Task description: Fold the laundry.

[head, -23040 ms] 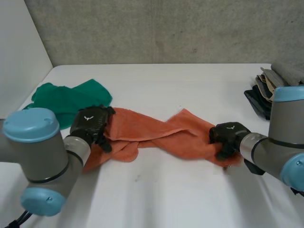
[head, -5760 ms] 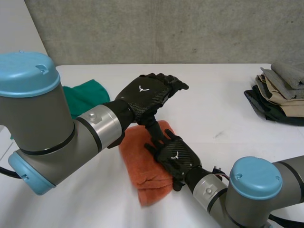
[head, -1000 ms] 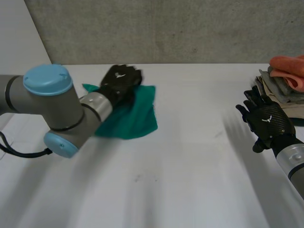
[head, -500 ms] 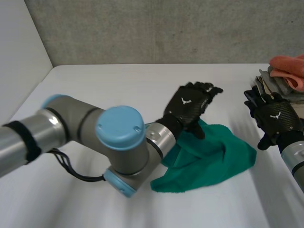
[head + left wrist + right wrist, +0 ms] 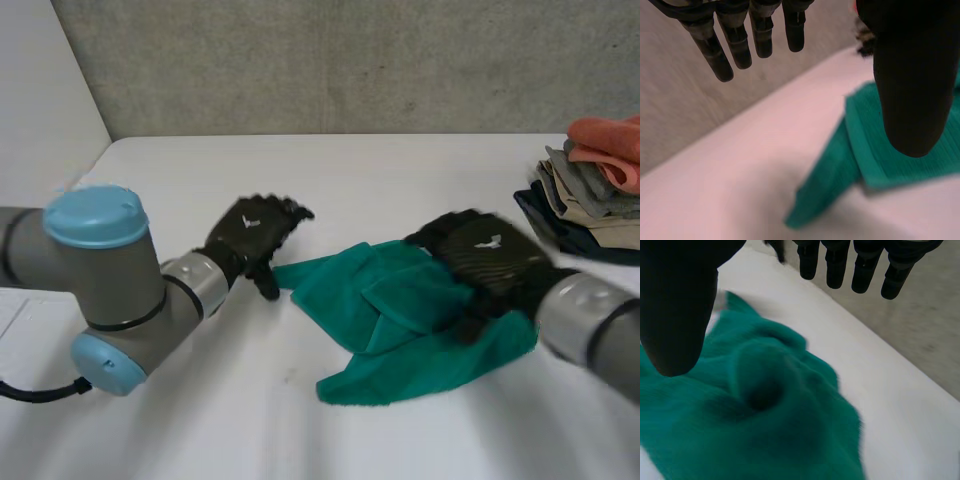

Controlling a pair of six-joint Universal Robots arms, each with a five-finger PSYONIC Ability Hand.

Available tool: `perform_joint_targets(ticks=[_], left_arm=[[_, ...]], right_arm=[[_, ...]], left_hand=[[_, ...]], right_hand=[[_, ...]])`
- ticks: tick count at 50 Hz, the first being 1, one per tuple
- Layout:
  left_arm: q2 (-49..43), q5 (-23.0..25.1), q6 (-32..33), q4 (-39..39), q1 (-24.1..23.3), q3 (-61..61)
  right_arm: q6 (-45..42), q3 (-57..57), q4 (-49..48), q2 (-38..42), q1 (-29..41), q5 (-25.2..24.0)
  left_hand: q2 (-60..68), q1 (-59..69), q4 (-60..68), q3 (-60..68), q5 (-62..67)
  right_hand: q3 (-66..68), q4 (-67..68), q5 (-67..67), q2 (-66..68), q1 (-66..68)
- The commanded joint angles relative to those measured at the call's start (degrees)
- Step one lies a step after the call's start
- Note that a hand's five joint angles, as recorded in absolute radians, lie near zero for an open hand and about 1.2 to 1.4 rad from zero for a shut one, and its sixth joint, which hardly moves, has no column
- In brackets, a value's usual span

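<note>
l hand (image 5: 254,232) open beside green cloth (image 5: 398,325), r hand (image 5: 486,261) open over it

we've got bare table (image 5: 330,175) ahead of and under our left hand's (image 5: 255,232) fingers (image 5: 735,42), nothing between fingers and thumb. green cloth (image 5: 400,325) starts just beside that thumb. right hand (image 5: 482,255) is spread over the cloth's bunched middle; cloth fills the room below its fingers (image 5: 865,265). folded stack (image 5: 590,195) blocks the table edge beyond the right hand, open strip of table between.
</note>
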Motion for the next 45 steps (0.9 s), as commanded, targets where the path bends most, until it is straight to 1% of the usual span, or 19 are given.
perform_joint_targets(ticks=[1, 5, 10, 11, 12, 13, 15, 18, 21, 25, 28, 32, 33, 35, 36, 37, 41, 43, 45], left_arm=[[-7.21, 3.4, 2.01, -1.06, -1.0, 3.51], [-8.01, 3.58, 2.28, -0.71, -3.01, 4.39], [-10.64, 3.4, 2.63, -0.62, -4.42, 5.88], [-10.91, 3.4, 2.63, -0.62, -4.51, 6.24], [-11.17, 3.4, 2.63, -0.62, -4.69, 6.59], [-11.61, 3.4, 2.63, -0.62, -5.12, 7.03], [-12.05, 3.4, 2.63, -0.53, -5.48, 7.64], [-13.45, 3.4, 2.63, -0.53, -6.09, 9.49], [-14.86, 3.32, 2.54, -0.53, -6.62, 11.15], [-16.44, 3.14, 2.54, -0.71, -7.32, 13.0], [-17.15, 2.79, 2.45, -0.8, -7.59, 14.06], [-18.11, 2.52, 2.28, -0.62, -7.94, 15.46], [-18.55, 2.61, 2.02, -0.62, -8.2, 16.16], [-18.73, 2.61, 1.84, -0.54, -8.38, 16.7], [-18.82, 2.61, 1.4, -0.53, -8.81, 17.05], [-18.73, 2.61, 1.14, -0.36, -8.99, 17.14], [-17.24, 1.56, -1.84, 1.13, -9.78, 17.23], [-15.49, -0.19, -3.6, 1.57, -9.96, 16.79], [-10.58, -3.62, -5.8, 1.84, -9.79, 15.47]], right_arm=[[-0.88, -5.22, -6.32, 13.07, 10.76, 13.13], [-2.02, -7.34, -9.23, 16.96, 11.29, 17.72], [-3.08, -8.75, -10.81, 19.51, 11.21, 18.69], [-3.08, -8.93, -10.99, 19.68, 11.12, 18.78], [-2.91, -9.1, -11.42, 19.6, 11.03, 18.69], [-2.56, -9.1, -11.86, 19.42, 10.94, 18.69], [-1.94, -9.02, -13.35, 19.25, 10.94, 18.6], [-1.5, -8.58, -14.68, 18.9, 10.94, 18.52], [-0.97, -8.23, -14.86, 16.09, 10.59, 18.43], [1.4, -6.56, -14.86, 8.36, 8.49, 17.99], [5.35, -5.41, -14.86, 3.26, 6.99, 16.32], [10.71, -4.89, -14.5, -2.28, 6.11, 13.25], [11.85, -4.54, -14.59, -3.5, 6.02, 12.46], [13.96, -3.75, -14.51, -5.87, 5.85, 10.45], [14.49, -3.48, -14.5, -6.41, 5.84, 9.82], [14.76, -3.3, -14.5, -6.85, 5.76, 9.29], [15.38, -2.25, -14.51, -7.56, 5.58, 8.23], [15.11, -1.98, -14.5, -7.65, 4.01, 8.23], [14.94, -1.98, -14.33, -7.65, 2.6, 7.88]], left_hand=[[2.55, 3.38, 2.94, 2.48, 3.2], [7.25, 8.09, 7.65, 7.18, 7.9], [11.12, 11.96, 11.52, 11.06, 11.78], [11.13, 11.97, 11.53, 11.06, 11.79], [11.13, 11.97, 11.53, 11.06, 11.79], [11.13, 11.97, 11.53, 11.06, 11.79], [11.13, 11.97, 11.53, 11.06, 11.79], [11.13, 11.97, 11.53, 11.06, 11.79], [11.3, 12.13, 11.69, 11.23, 11.95], [12.13, 12.97, 12.53, 12.07, 12.79], [14.98, 15.82, 15.38, 14.92, 15.64], [26.91, 27.74, 27.3, 26.84, 27.56], [36.6, 37.44, 37.0, 36.53, 37.26], [47.39, 48.23, 47.79, 47.33, 48.05], [61.28, 62.12, 61.68, 61.22, 61.94], [65.4, 66.23, 65.79, 65.33, 66.05], [65.44, 66.28, 65.84, 65.37, 66.1], [65.44, 66.28, 65.84, 65.37, 66.1], [65.44, 66.28, 65.84, 65.37, 66.1]], right_hand=[[2.34, 2.26, 2.05, 2.55, 1.77], [6.37, 6.29, 6.08, 6.58, 5.8], [14.59, 14.51, 14.3, 14.8, 14.02], [22.45, 22.37, 22.16, 22.66, 21.88], [41.68, 41.6, 41.39, 41.89, 41.11], [54.36, 54.28, 54.07, 54.57, 53.79], [67.49, 67.41, 67.2, 67.71, 66.93], [67.55, 67.47, 67.26, 67.76, 66.98], [67.55, 67.47, 67.26, 67.76, 66.98], [67.55, 67.47, 67.26, 67.76, 66.98], [67.55, 67.47, 67.26, 67.76, 66.98], [67.55, 67.47, 67.26, 67.76, 66.98], [67.55, 67.47, 67.26, 67.76, 66.98], [67.55, 67.47, 67.26, 67.76, 66.98], [67.55, 67.47, 67.26, 67.76, 66.98], [67.55, 67.47, 67.26, 67.76, 66.98], [67.55, 67.47, 67.26, 67.76, 66.98], [67.55, 67.47, 67.26, 67.76, 66.98], [67.55, 67.47, 67.26, 67.76, 66.98]])
